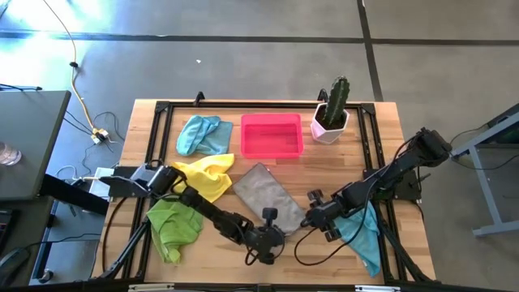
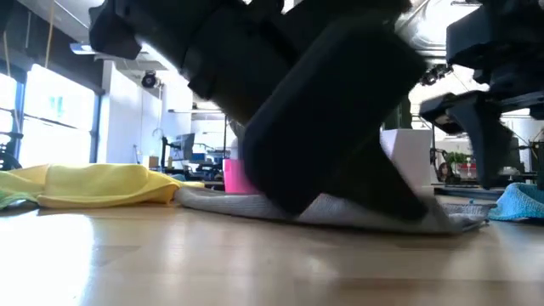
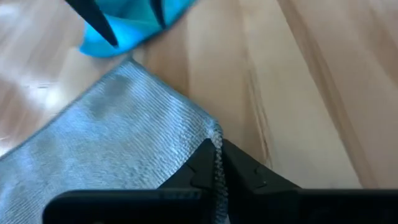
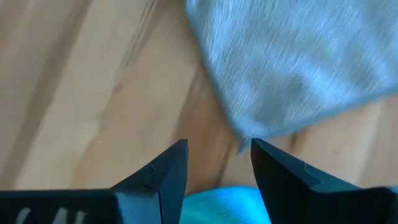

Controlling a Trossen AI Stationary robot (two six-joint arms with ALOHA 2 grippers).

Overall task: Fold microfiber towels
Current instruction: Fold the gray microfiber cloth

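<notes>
At table's near edge, left claw [image 3: 217, 163] clenched on grey towel [image 1: 268, 197] corner; right claw [image 4: 219, 163] spread, hovering near opposite corner. Fold starting; next, likely right claw grips too.

- Grey towel [image 1: 263, 193]: spread flat mid-table, lying at a slant below the pink tray, its near corner pinched up.
- Yellow towel [image 1: 208, 174]: crumpled, just left of the grey.
- Green towel [image 1: 173, 225]: bunched at the table's front left.
- 1 blue towel [image 1: 203, 134]: rumpled, left of the tray.
- 1 more blue towel [image 1: 362, 229]: draped at the front right.
</notes>
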